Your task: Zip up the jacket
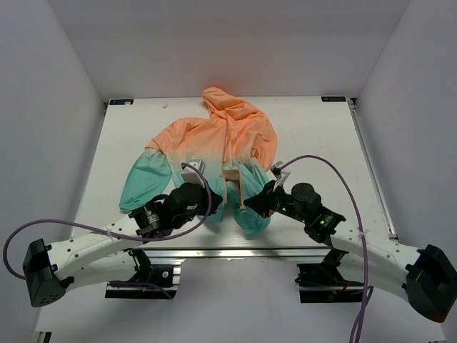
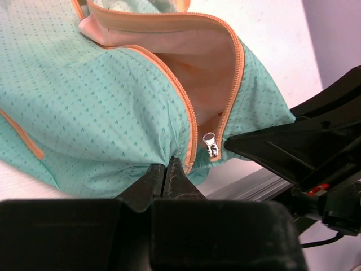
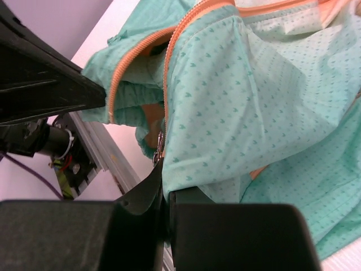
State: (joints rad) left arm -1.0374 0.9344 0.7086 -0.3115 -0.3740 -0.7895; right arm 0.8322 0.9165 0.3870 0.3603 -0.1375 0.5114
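The jacket (image 1: 228, 136) lies on the white table, peach hood far, teal hem near the arms. Its orange zipper (image 1: 227, 146) is undone over the chest and gapes apart at the hem. My left gripper (image 1: 216, 202) is shut on the teal hem (image 2: 101, 113) left of the gap, its jaws (image 2: 166, 169) pressed together on fabric. The silver zipper pull (image 2: 211, 145) hangs just right of it. My right gripper (image 1: 251, 205) is shut on the hem (image 3: 242, 101) right of the gap, its fingertips (image 3: 165, 183) pinching cloth beside the pull (image 3: 159, 148).
The hem is held up above the table. The two grippers sit a few centimetres apart; the right one's black finger (image 2: 282, 147) fills the right of the left wrist view. White table (image 1: 321, 143) surrounds the jacket; grey walls enclose it.
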